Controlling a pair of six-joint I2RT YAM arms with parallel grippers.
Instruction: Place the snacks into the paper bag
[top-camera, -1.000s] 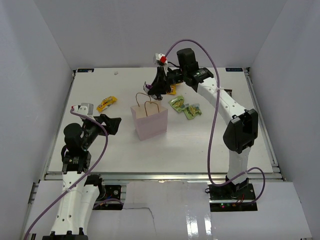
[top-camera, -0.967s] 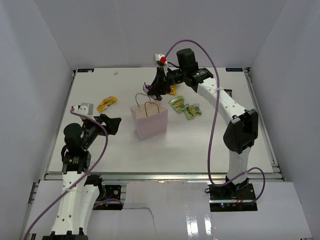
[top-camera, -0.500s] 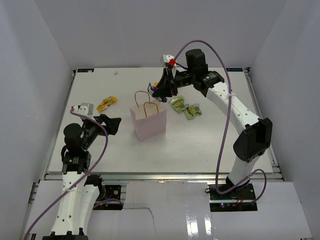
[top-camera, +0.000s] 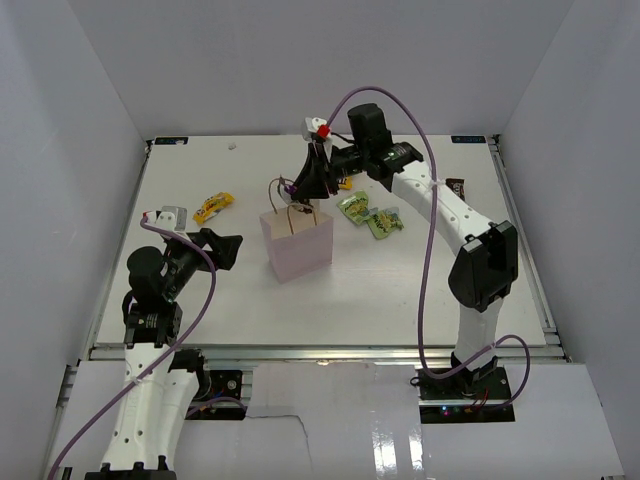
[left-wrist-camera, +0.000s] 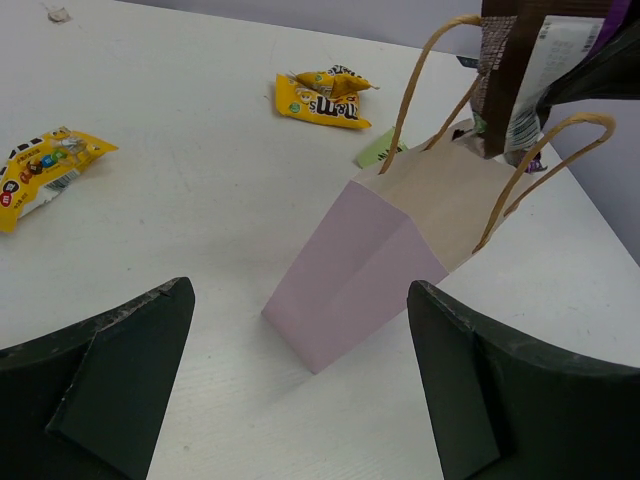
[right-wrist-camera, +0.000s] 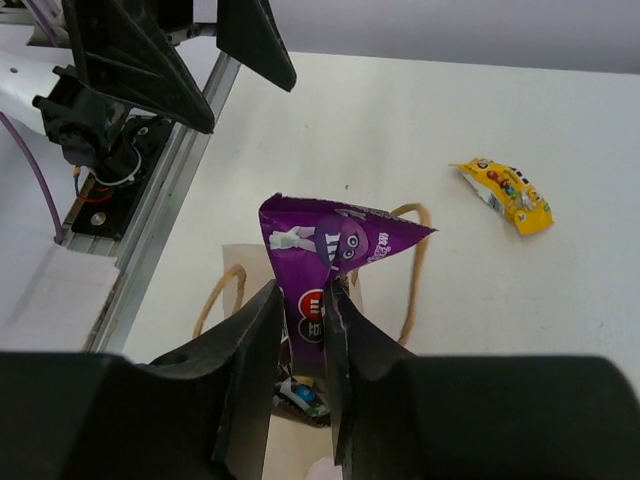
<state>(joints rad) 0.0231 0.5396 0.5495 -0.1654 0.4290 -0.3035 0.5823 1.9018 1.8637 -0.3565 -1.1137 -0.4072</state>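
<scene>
The pale pink paper bag (top-camera: 298, 247) stands upright mid-table, mouth open. My right gripper (top-camera: 306, 186) is shut on a dark purple snack packet (right-wrist-camera: 335, 243) and holds it right over the bag's mouth, between the two cord handles. In the right wrist view (right-wrist-camera: 300, 300) the packet's lower end hangs over the bag's mouth. My left gripper (top-camera: 226, 247) is open and empty, left of the bag (left-wrist-camera: 370, 270). Loose on the table are a yellow packet (top-camera: 213, 207) at the left, another yellow one (top-camera: 344, 182) behind the bag, and two lime-green ones (top-camera: 353, 205) (top-camera: 385, 222).
A dark packet (top-camera: 456, 184) lies near the table's right edge, beside the right arm. A small grey-white item (top-camera: 172, 214) lies at the left. White walls enclose the table on three sides.
My right gripper has moved left with the purple packet, from beside the bag's handles to over its mouth. The left arm has not moved.
</scene>
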